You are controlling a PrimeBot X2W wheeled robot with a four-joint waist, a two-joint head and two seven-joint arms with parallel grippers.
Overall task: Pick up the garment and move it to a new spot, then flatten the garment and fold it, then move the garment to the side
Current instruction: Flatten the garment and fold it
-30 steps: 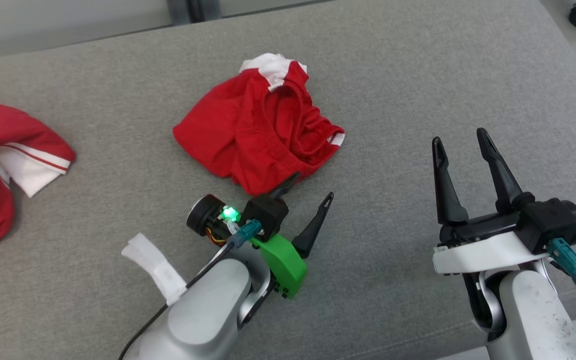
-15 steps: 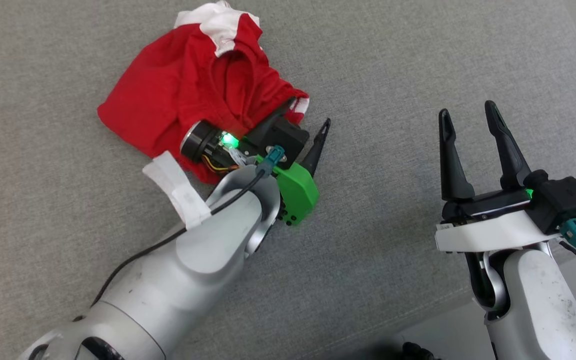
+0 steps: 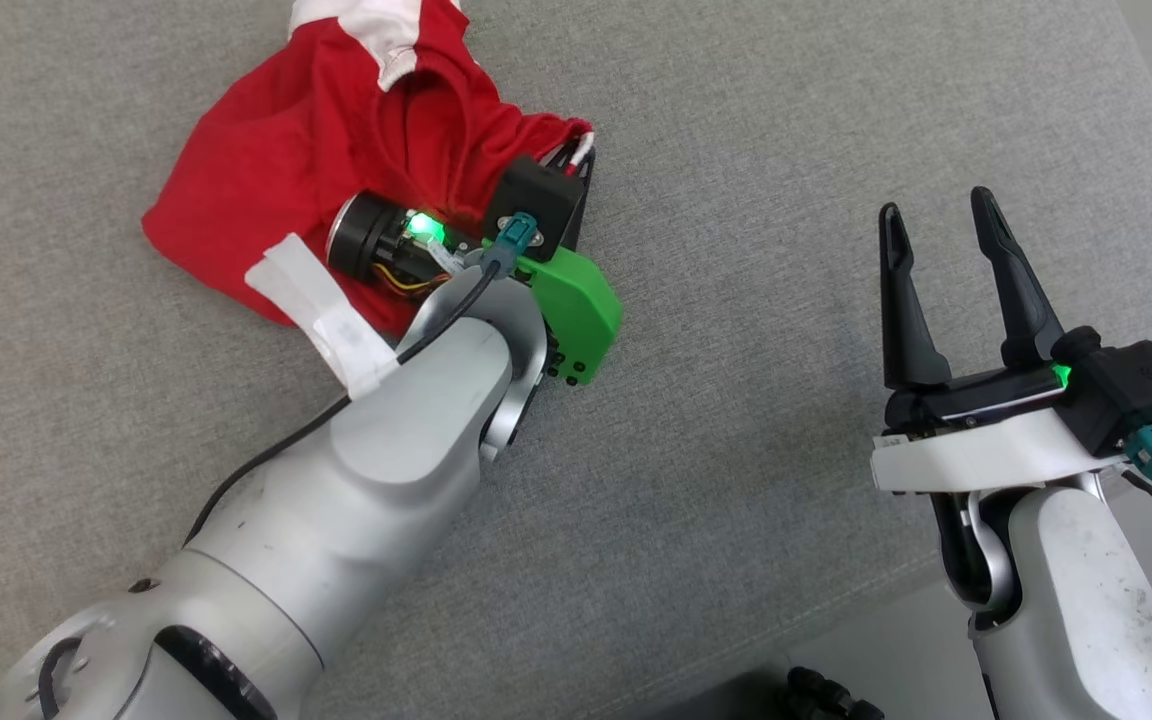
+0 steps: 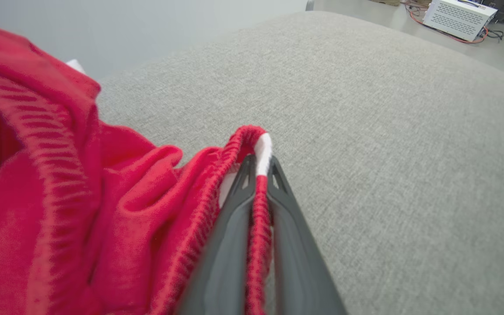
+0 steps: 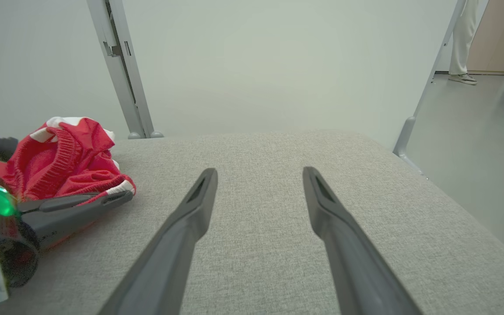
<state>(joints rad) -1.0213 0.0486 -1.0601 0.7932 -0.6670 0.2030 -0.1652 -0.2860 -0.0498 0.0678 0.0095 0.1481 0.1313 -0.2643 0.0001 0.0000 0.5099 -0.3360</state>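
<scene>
Red garment (image 3: 266, 170) with white trim seen crumpled on grey cushioned surface (image 3: 786, 120), at upper left of head view. Left hand (image 4: 260, 164) clamped on garment's ribbed red-and-white hem, cloth pinched between both fingers at corner nearest right hand (image 3: 936, 215). Right hand's fingers spread wide, nothing held between them, positioned over bare surface well apart from garment. Person's legs (image 5: 462, 39) glimpsed far back in right wrist view.

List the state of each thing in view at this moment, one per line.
Red garment: crumpled on the grey cushion, not yet lifted or flattened.
Left gripper: shut on the garment's red-and-white hem.
Right gripper: open, empty, apart from the garment.
</scene>
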